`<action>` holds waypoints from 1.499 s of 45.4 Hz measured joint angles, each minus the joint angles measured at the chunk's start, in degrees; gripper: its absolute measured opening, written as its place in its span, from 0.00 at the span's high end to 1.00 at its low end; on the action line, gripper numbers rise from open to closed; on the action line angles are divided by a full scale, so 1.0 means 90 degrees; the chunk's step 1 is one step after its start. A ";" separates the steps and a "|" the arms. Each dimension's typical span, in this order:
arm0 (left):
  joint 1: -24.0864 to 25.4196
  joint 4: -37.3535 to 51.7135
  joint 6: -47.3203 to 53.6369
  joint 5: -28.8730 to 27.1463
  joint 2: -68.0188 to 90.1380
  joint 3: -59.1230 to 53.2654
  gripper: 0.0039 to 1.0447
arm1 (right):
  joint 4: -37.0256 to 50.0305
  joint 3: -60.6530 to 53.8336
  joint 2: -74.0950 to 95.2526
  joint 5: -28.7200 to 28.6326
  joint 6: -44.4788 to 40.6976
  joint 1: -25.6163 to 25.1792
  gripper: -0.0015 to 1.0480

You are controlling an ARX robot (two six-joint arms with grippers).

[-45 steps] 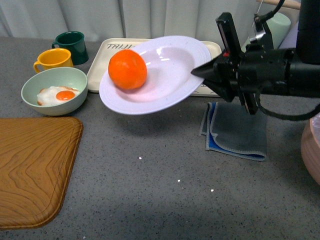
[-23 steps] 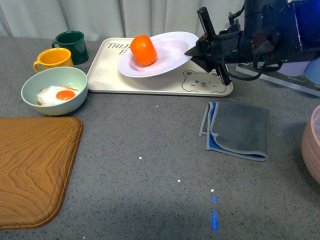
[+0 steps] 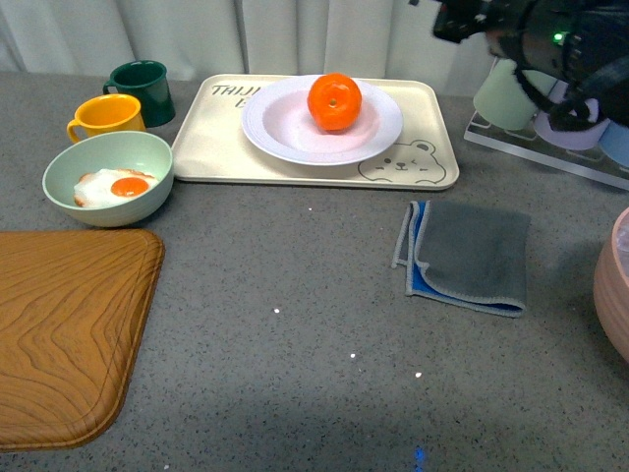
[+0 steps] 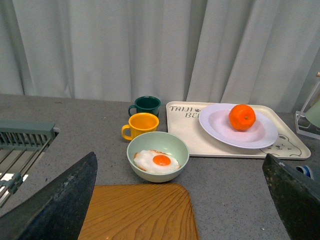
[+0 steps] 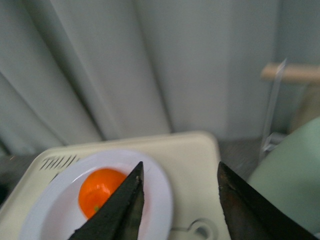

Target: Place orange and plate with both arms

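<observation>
The orange (image 3: 334, 101) sits in the white plate (image 3: 285, 133), which rests flat on the cream bear tray (image 3: 413, 162) at the back of the table. My right gripper (image 3: 450, 18) is open and empty, raised above and to the right of the plate. In the right wrist view its open gripper (image 5: 180, 164) points nearly level toward the curtain, with the orange (image 5: 97, 196) and the plate (image 5: 159, 200) at the lower left. My left gripper (image 4: 177, 200) is open and empty, out of the front view. Its camera shows the orange (image 4: 242, 117) and the plate (image 4: 220, 127) far ahead.
A pale green bowl (image 3: 69, 162) with a fried egg, a yellow mug (image 3: 106, 115) and a dark green mug (image 3: 141, 88) stand left of the tray. A wooden board (image 3: 69, 324) lies front left. A grey cloth (image 3: 467, 256) lies right of centre. A cup rack (image 3: 550, 147) and a pink bowl (image 3: 614, 285) are at the right.
My right gripper carried the plate with the orange back onto the bear tray, let it go and drew away up and to the right. The plate now lies flat.
</observation>
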 joint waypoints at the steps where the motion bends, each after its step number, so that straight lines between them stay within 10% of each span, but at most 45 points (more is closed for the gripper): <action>1: 0.0000 0.0000 -0.0002 -0.0002 0.0000 0.0000 0.06 | 0.0471 -0.0323 -0.0155 0.0226 -0.0223 0.0000 0.62; 11: 0.0000 -0.0002 0.0000 -0.0002 0.0000 0.0000 0.06 | 0.2370 -0.3036 -0.1734 0.0277 -0.1491 -0.0369 0.99; 27: 0.0000 -0.0002 0.0000 -0.0005 0.0000 0.0000 0.06 | 0.2591 -0.5309 -0.3643 -0.0138 -0.1596 -0.0767 0.99; 68: 0.0000 -0.0002 0.0000 -0.0002 0.0000 0.0000 0.06 | -0.0376 -0.7468 -0.8740 -0.0746 -0.1600 -0.1416 0.99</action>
